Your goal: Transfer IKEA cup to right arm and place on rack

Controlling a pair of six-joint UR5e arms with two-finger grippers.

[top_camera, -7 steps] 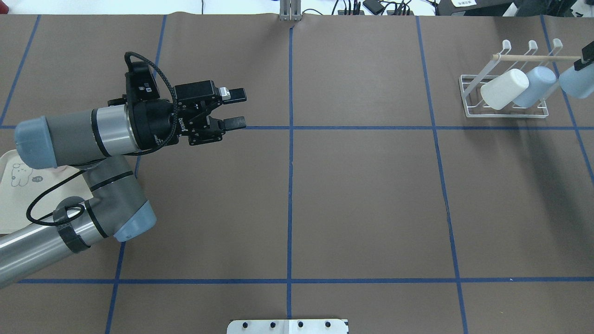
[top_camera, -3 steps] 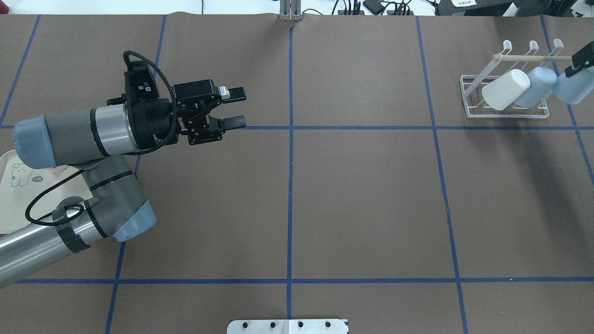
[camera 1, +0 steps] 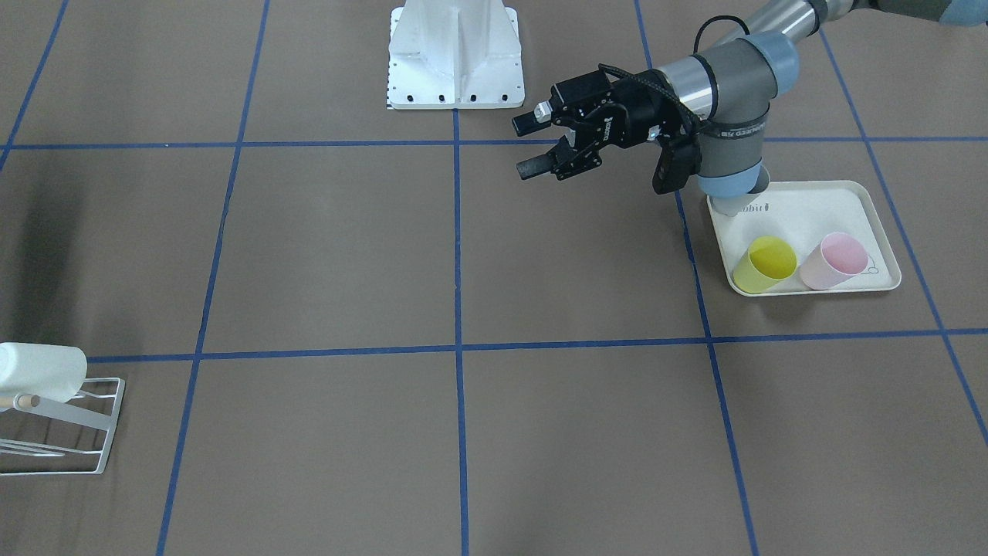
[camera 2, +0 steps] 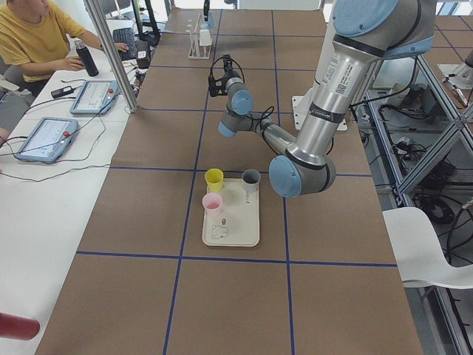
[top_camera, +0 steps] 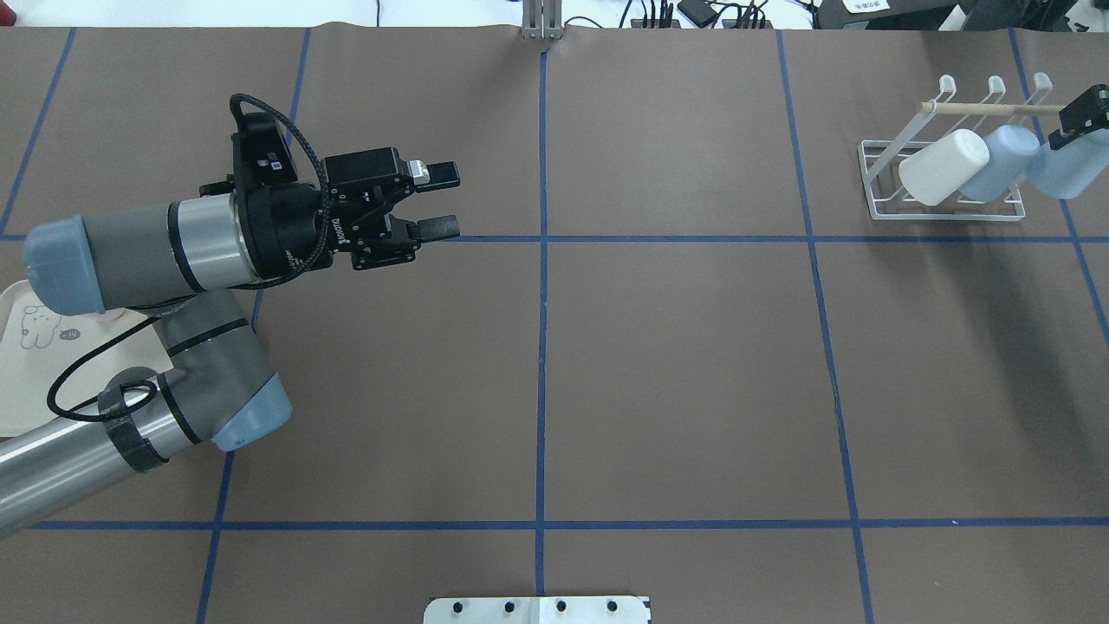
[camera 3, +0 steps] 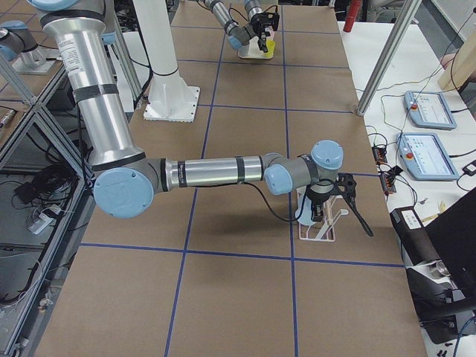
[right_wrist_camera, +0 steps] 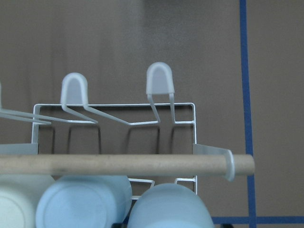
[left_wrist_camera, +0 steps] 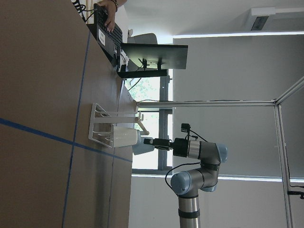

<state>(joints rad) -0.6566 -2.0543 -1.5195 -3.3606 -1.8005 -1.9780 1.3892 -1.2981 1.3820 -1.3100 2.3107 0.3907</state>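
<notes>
Right gripper (top_camera: 1077, 126): far right edge of the overhead view, mostly cut off. Only one black finger shows, lying against a pale blue IKEA cup (top_camera: 1061, 169). It looks clamped on the cup, though the second finger is out of frame.

That cup hangs tilted at the right end of the rack (top_camera: 875, 186), touching or just beside the blue cup (top_camera: 1001, 162) already seated there. A white cup (top_camera: 943, 166) sits left of that.

In the right wrist view the dowel (right_wrist_camera: 123, 164) crosses the frame. The three cup bottoms are clipped at the lower edge, and two dark fingertips are just visible there.

Left gripper (top_camera: 444, 202): upper left of the overhead view, jaws apart, nothing between them, held off the table.

Tray (camera 1: 810, 208): a yellow cup (camera 1: 764, 264) and a pink cup (camera 1: 834, 261) stand on it. Its far corner is hidden by the left arm's elbow in the front view. The left side view shows a grey cup (camera 2: 251, 177) there.
</notes>
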